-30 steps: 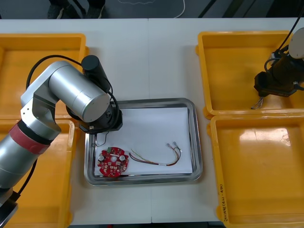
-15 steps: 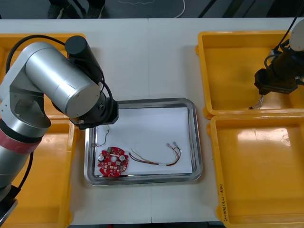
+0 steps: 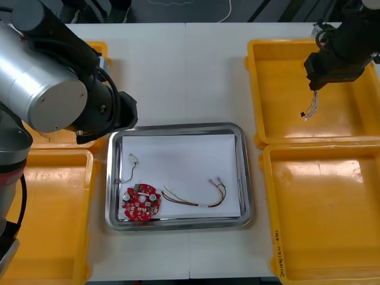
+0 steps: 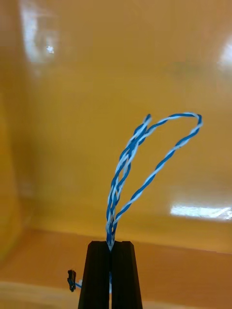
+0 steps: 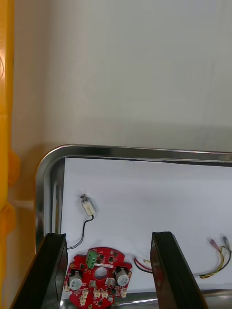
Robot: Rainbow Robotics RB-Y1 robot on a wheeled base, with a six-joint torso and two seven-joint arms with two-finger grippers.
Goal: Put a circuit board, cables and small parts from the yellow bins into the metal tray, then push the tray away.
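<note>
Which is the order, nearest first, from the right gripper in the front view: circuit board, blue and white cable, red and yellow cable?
1. Blue and white cable, hanging from the right gripper.
2. Red and yellow cable, in the metal tray.
3. Circuit board, tray's near left corner.

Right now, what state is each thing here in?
Metal tray: on the table, white inside.
Round red circuit board: flat in the tray's near left corner.
Red and yellow cable: loose in the tray.
Small metal part: in the tray, black wire attached.
Left gripper: open, over the tray's far left part.
Blue and white cable: gripped, dangling.
Right gripper: shut on that cable, over the far right yellow bin.
</note>
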